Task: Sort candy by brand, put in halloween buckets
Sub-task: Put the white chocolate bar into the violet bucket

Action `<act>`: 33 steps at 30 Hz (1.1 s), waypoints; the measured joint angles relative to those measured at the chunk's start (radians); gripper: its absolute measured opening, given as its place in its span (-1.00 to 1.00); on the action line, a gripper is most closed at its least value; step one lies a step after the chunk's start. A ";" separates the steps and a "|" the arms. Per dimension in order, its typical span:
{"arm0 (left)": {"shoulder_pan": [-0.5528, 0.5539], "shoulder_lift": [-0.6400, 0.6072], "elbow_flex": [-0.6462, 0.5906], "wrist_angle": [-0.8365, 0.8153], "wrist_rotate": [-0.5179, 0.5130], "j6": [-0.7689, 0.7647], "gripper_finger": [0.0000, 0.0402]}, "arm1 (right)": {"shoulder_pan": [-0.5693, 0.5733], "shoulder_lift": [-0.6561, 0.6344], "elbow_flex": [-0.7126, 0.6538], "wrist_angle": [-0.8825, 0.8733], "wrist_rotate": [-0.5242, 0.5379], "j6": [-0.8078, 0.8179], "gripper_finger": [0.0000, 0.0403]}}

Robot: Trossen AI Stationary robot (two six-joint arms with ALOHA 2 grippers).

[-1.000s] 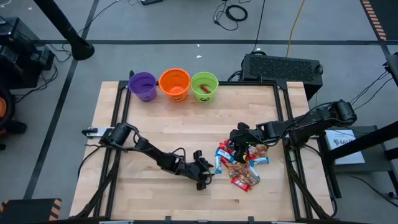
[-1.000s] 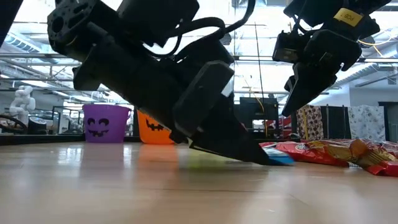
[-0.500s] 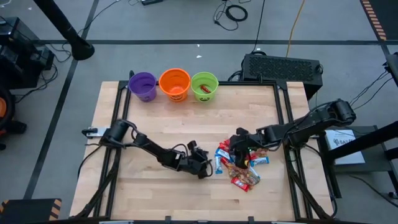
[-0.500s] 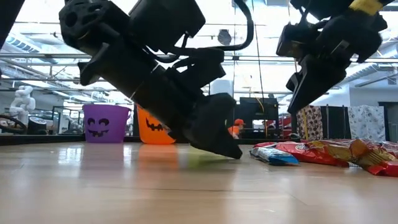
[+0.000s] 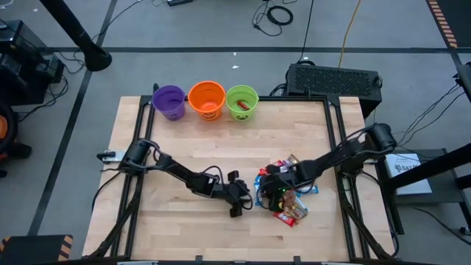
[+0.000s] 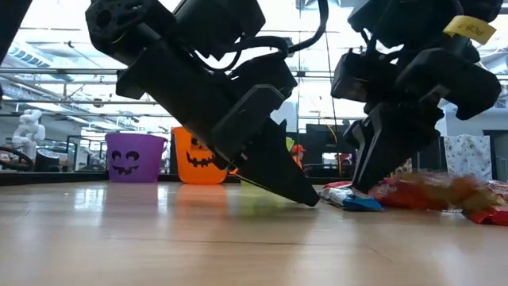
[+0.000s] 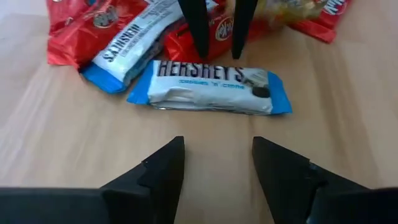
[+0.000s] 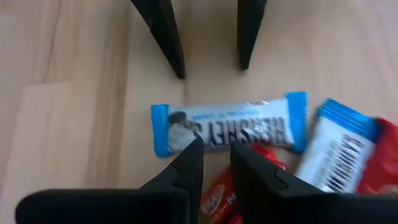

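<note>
A pile of candy (image 5: 288, 197) in red, blue and gold wrappers lies on the table's right half. At its left edge lies a blue-and-white Hershey's bar (image 7: 216, 88), flat on the wood. My left gripper (image 7: 217, 146) stands open just left of that bar, slanting down, with bare wood between its fingers. My right gripper (image 8: 216, 149) has a narrow gap between its fingers. It slants down over the bar's long edge that faces the pile (image 6: 359, 184). The purple bucket (image 5: 169, 101), the orange bucket (image 5: 207, 99) and the green bucket (image 5: 242, 101) stand in a row at the far edge. My right gripper has its fingertips (image 8: 196, 149) at the long edge of the Hershey's bar (image 8: 231, 130) where it meets a red wrapper. It comes slanting down from the table's right. I cannot tell whether the tips touch the bar. The bar lies flat on the table.
A red candy (image 5: 242, 106) lies inside the green bucket. A second blue-and-white bar (image 7: 127, 46) and red wrappers (image 7: 84, 22) crowd close behind the Hershey's bar. Bare wood stretches between the buckets and the pile and across the table's left half.
My right gripper has come down and toward the table's near edge, from above the pile to the Hershey's bar at its left edge. My left gripper has drawn back a little from the pile and tipped steeper, its fingers still apart.
</note>
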 joint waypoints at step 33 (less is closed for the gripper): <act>0.000 -0.183 -0.002 -0.459 0.007 -0.141 -0.03 | -0.014 0.105 0.063 0.111 -0.075 -0.007 -0.64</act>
